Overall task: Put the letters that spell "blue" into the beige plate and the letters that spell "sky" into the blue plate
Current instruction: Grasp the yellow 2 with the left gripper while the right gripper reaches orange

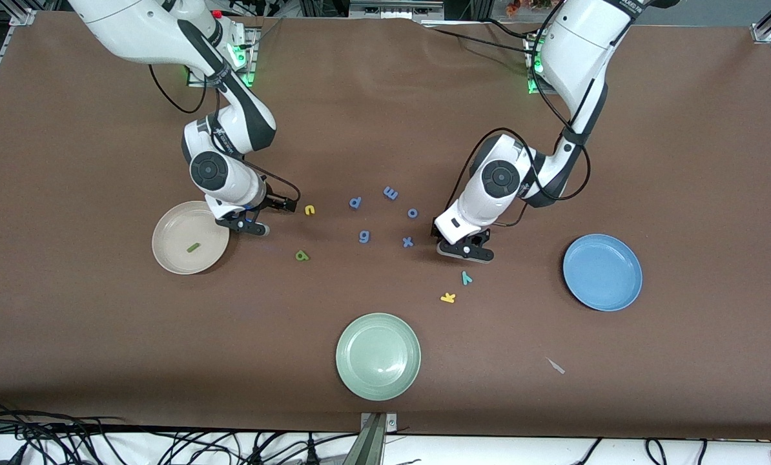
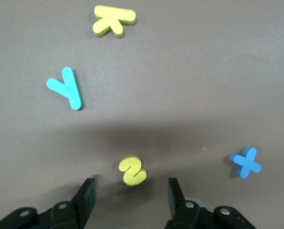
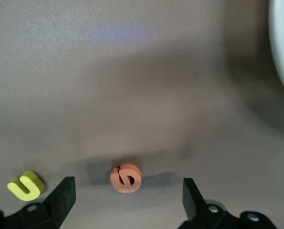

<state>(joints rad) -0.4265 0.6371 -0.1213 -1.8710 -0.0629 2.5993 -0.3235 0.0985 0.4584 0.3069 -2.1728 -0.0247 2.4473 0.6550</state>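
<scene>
The right arm reaches down from its base, wrist bent low, and the right gripper (image 1: pixel 251 223) hangs just above the table — fingers (image 3: pixel 60 195) spread wide, nothing held. The left arm is folded the same way, the left gripper (image 1: pixel 466 252) low too — fingers (image 2: pixel 87 195) apart, empty.

I saw a brown-covered table (image 1: pixel 385 400) framed by metal rails (image 1: pixel 768 24), with black cables (image 1: pixel 166 445) tangled below its near edge.
</scene>
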